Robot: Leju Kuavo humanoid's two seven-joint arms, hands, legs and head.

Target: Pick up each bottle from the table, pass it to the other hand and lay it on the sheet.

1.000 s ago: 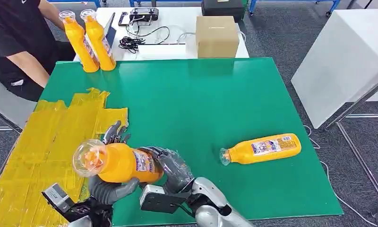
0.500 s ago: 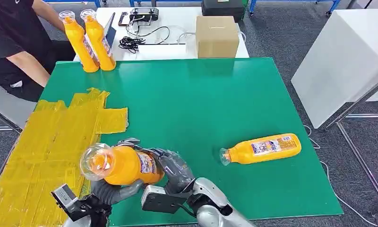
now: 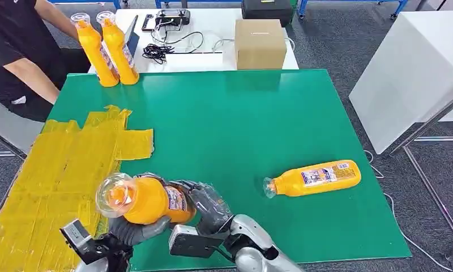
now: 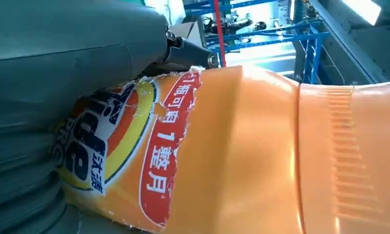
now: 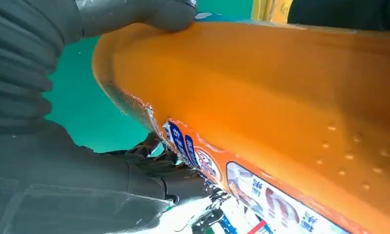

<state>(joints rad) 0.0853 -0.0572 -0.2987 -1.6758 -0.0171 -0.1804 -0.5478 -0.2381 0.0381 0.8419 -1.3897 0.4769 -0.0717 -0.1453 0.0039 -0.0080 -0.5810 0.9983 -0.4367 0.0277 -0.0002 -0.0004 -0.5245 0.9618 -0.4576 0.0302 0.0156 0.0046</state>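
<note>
Orange bottle (image 3: 148,199), smooth plastic with a clear cap and a torn-edged printed label, is held above the near edge of the green table (image 3: 230,119), cap pointing toward the left edge. Both hands grip it: the left hand (image 3: 135,228) cradles it from beneath, and the right hand (image 3: 208,204) wraps its base end. In the left wrist view the bottle's label (image 4: 129,146) is frayed along its border, and the plastic beside it is ribbed.

Just left of the held bottle lies the yellow sheet (image 3: 54,170), wrinkled and patched from taped strips, covering the near-left corner. A second orange bottle (image 3: 315,178) lies on its side near the right edge, well apart. Two more bottles (image 3: 106,50) stand upright at the far-left corner, beside a seated person (image 3: 20,51). Beyond the far edge, a cardboard box (image 3: 260,43) sits on a white table (image 3: 213,59) with tangled black cables (image 3: 162,50).
</note>
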